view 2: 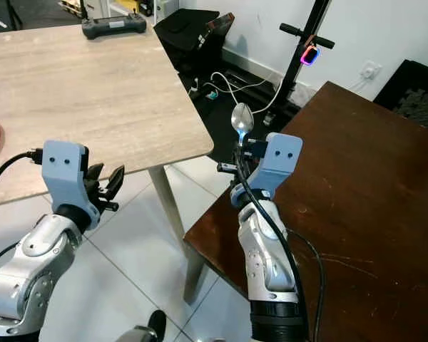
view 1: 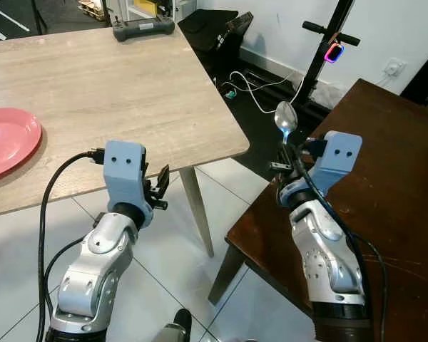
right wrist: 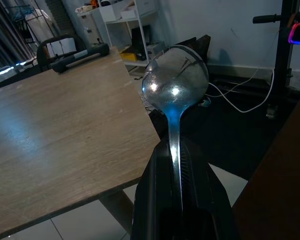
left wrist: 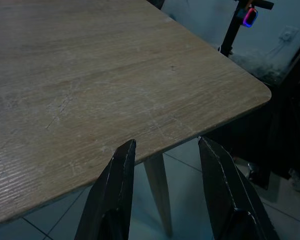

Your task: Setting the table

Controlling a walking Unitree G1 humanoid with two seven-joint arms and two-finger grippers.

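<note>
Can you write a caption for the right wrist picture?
Right gripper holding a shiny spoon up, near the light wooden table.

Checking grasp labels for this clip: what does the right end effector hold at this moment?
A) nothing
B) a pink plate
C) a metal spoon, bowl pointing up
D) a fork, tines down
C: the right end effector is shut on the handle of a metal spoon, whose bowl rises above the fingers.

- No text, label, brand, number or sign can be read on anything here; every surface is blank or too small and blurred to make out.
</note>
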